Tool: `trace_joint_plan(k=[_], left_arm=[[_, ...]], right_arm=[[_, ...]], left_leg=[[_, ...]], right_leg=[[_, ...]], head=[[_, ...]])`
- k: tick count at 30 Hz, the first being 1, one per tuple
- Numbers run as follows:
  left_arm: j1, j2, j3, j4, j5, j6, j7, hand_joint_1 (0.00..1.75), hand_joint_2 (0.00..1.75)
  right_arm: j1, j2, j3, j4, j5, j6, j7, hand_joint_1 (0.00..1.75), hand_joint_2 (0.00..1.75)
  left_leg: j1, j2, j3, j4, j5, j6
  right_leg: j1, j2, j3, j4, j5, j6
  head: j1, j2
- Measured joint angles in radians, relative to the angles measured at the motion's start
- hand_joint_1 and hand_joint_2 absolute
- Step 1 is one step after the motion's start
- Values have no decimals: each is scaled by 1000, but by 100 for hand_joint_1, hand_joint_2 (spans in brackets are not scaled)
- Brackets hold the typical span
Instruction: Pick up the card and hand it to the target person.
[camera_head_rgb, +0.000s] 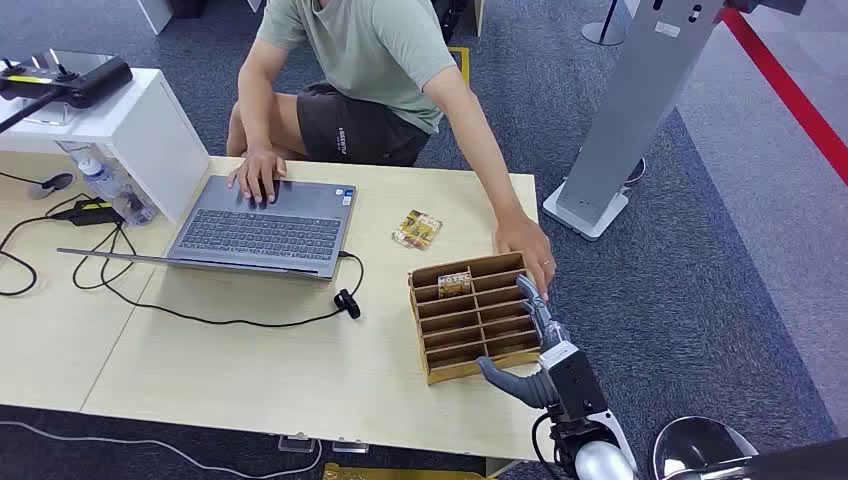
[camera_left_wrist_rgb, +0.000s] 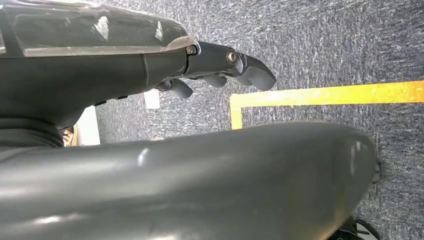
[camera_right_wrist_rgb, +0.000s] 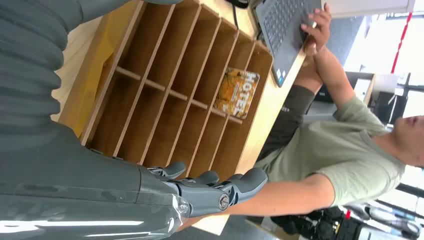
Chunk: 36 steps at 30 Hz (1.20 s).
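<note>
An orange printed card (camera_head_rgb: 453, 282) stands in a far slot of the wooden slotted rack (camera_head_rgb: 440, 362) on the table; the right wrist view shows this card (camera_right_wrist_rgb: 239, 92) in the rack (camera_right_wrist_rgb: 102, 90) too. A second card (camera_head_rgb: 417, 229) lies flat on the table beyond the rack. My right hand (camera_head_rgb: 535, 330) hovers at the rack's right side with its fingers (camera_right_wrist_rgb: 220, 187) stretched out, holding nothing. The person's hand (camera_head_rgb: 527, 245) rests at the rack's far right corner, just ahead of my fingers. My left hand (camera_left_wrist_rgb: 210, 62) hangs low above the carpet, fingers loose and holding nothing.
The seated person (camera_head_rgb: 372, 60) faces me across the table, the other hand on an open laptop (camera_head_rgb: 262, 232). Cables and a mouse-like plug (camera_head_rgb: 347, 300) lie left of the rack. A white stand (camera_head_rgb: 110, 110) sits at the far left and a grey post (camera_head_rgb: 640, 110) on the right.
</note>
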Motion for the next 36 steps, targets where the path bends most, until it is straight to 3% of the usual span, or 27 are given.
trace_joint_plan(k=[36], left_arm=[[0,2,0,0,4,7,10,0,0]], right_arm=[[-17,0,44,27,21,57,39,0,175]], left_leg=[[0,0,0,0,0,0]], right_leg=[[0,0,0,0,0,0]], head=[[0,0]])
